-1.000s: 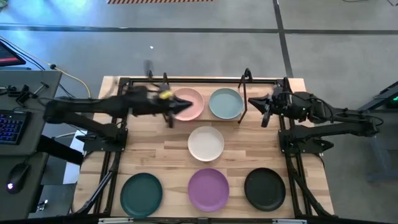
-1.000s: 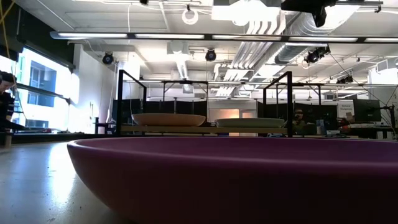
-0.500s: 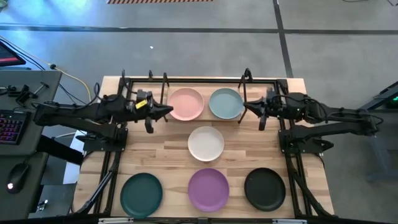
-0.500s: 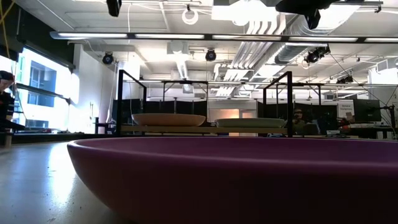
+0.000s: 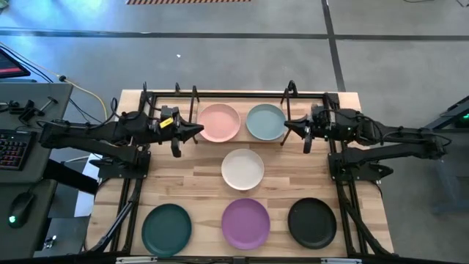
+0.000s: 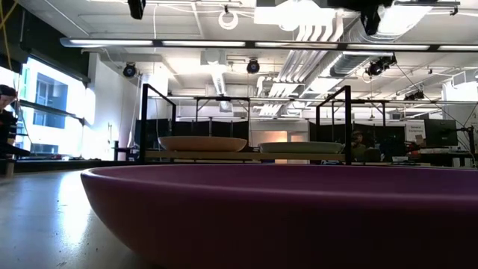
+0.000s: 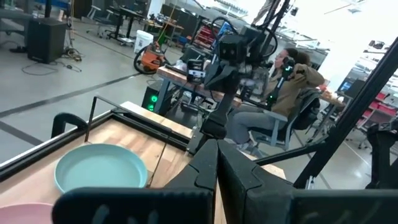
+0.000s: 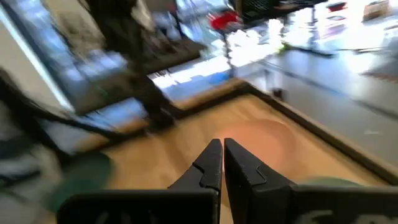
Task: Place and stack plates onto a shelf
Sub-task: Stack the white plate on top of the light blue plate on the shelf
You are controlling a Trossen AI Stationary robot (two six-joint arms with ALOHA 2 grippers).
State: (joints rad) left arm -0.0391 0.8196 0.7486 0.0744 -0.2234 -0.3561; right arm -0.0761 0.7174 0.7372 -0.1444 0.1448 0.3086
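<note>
Pink plate (image 5: 220,122) and pale blue-grey plate (image 5: 266,122) sit side by side on the shelf (image 5: 242,139); white plate (image 5: 242,169), teal, purple, black are on the table – all round, shallow, matte. Likely rigid and light but slick – pinch the raised rim. Left gripper (image 5: 196,130) and right gripper (image 5: 291,126) flank the shelf, fingers together, holding nothing.

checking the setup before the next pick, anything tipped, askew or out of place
Nothing stands out. The pink plate and the pale blue plate sit flat, side by side on the shelf; the other four lie flat and apart on the table.
</note>
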